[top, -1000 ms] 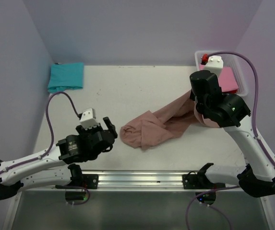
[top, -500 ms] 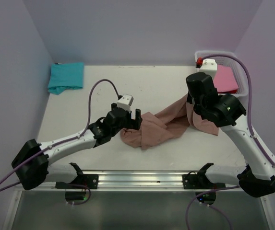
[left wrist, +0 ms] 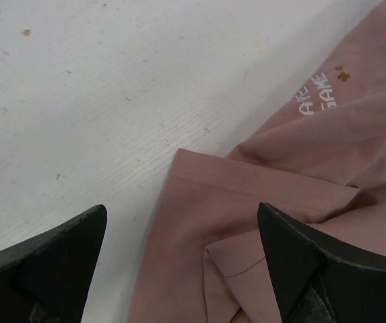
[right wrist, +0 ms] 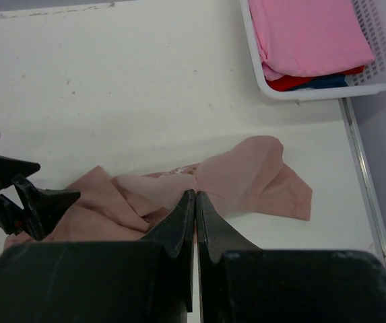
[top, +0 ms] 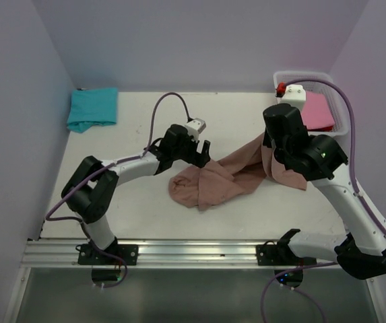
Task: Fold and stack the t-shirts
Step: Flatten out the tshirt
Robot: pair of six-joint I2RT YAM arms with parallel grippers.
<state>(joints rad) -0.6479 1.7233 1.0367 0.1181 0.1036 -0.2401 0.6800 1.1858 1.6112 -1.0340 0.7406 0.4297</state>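
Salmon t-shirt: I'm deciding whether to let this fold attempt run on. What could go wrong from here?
1. The salmon t-shirt lies bunched, with overlapping folds under the open left gripper; it might pinch several layers rather than one edge.
2. The right gripper is shut on a raised part; pulling apart could tighten the twist or slip the cloth free.

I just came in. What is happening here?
Two robot arms work on a salmon-brown t-shirt lying crumpled between them. The right end effector is shut on one end, holding it raised. The left end effector is open above the other end. A teal t-shirt lies folded at the far left; a pink t-shirt is in a basket.
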